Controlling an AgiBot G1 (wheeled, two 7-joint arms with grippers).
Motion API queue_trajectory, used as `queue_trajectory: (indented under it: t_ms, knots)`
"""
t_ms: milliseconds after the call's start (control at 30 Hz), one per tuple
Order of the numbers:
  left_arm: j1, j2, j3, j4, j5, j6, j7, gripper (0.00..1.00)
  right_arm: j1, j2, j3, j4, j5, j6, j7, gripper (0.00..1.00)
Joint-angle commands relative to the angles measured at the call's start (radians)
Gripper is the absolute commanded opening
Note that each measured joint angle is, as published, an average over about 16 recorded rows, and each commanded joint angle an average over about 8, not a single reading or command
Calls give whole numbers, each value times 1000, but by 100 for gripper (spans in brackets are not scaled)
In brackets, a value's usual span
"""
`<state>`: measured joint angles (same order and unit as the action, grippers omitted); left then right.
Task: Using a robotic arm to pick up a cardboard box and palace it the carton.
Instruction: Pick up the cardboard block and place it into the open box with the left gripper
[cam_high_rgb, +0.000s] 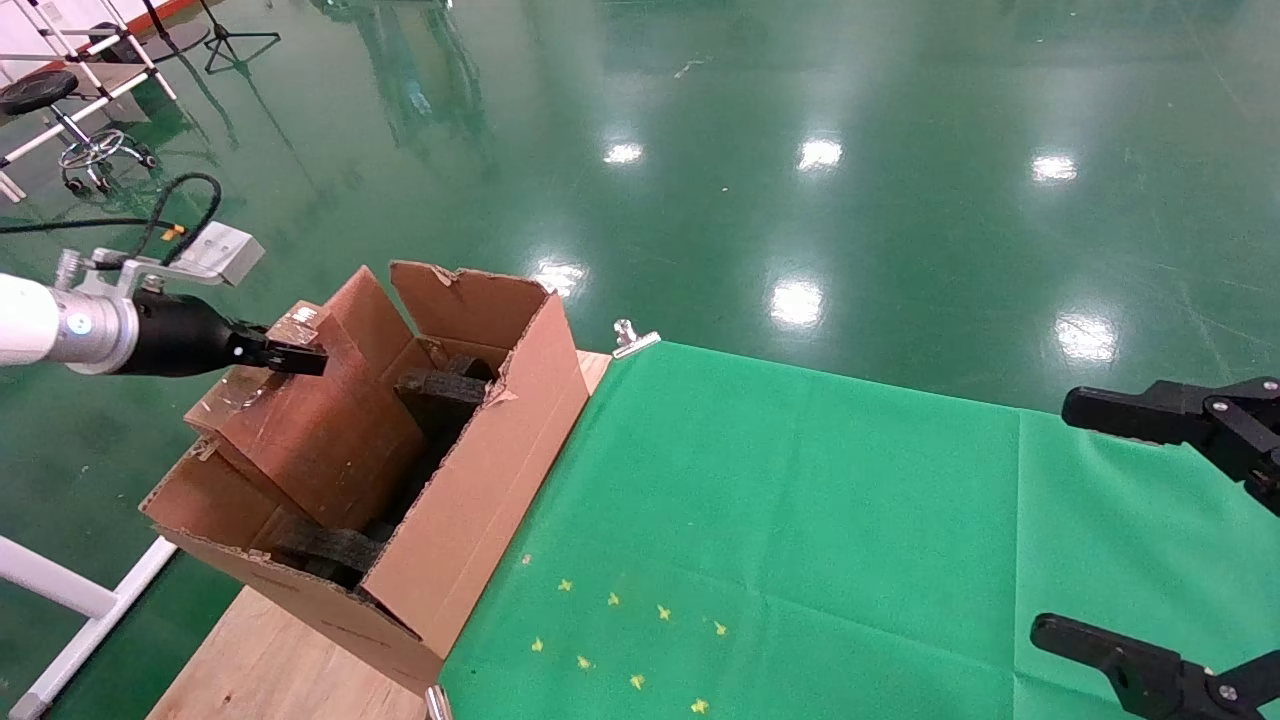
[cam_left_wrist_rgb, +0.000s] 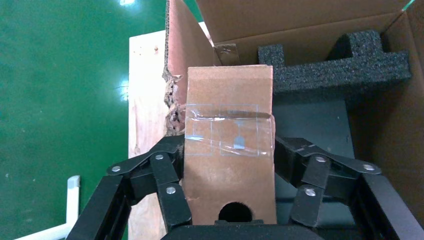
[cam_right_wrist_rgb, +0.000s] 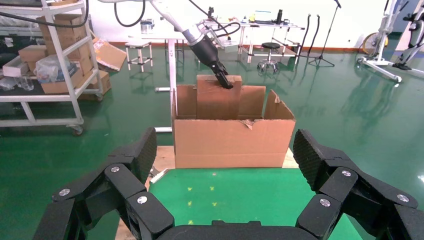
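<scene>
The small brown cardboard box (cam_high_rgb: 320, 440) with clear tape on its top end stands tilted inside the large carton (cam_high_rgb: 480, 490), its top above the rim. My left gripper (cam_high_rgb: 295, 357), on the white arm with a silver wrist, is shut on the box's top end. In the left wrist view the fingers (cam_left_wrist_rgb: 165, 170) clamp both sides of the box (cam_left_wrist_rgb: 230, 125), with the carton flap (cam_left_wrist_rgb: 300, 20) behind. In the right wrist view the box (cam_right_wrist_rgb: 217, 97) rises out of the carton (cam_right_wrist_rgb: 232, 142). My right gripper (cam_high_rgb: 1085, 520) is open and empty at the far right, also open in its own view (cam_right_wrist_rgb: 226, 150).
Black foam pieces (cam_high_rgb: 440, 390) lie inside the carton beside the box, also seen in the left wrist view (cam_left_wrist_rgb: 330, 60). The carton sits on a wooden table (cam_high_rgb: 270, 650) at the left edge of a green cloth (cam_high_rgb: 800, 520). A metal clip (cam_high_rgb: 635, 338) holds the cloth's far corner.
</scene>
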<state>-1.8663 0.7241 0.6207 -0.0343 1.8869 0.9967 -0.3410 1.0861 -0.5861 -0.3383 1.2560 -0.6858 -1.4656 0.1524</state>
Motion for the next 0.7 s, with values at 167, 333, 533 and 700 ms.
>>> queue_trajectory:
  t_ms: [167,333,533,700]
  knots:
    - [36,19,-11,25,-15,-45,5,0,0,0,0,0,0,0,0,100]
    - [68,38,-11,33,-16,-82,12,0,0,0,0,0,0,0,0,100]
    - [115,71,-6,43,-9,-134,10,0,0,0,0,0,0,0,0,100]
    - [163,104,3,58,4,-183,-8,0,0,0,0,0,0,0,0,100]
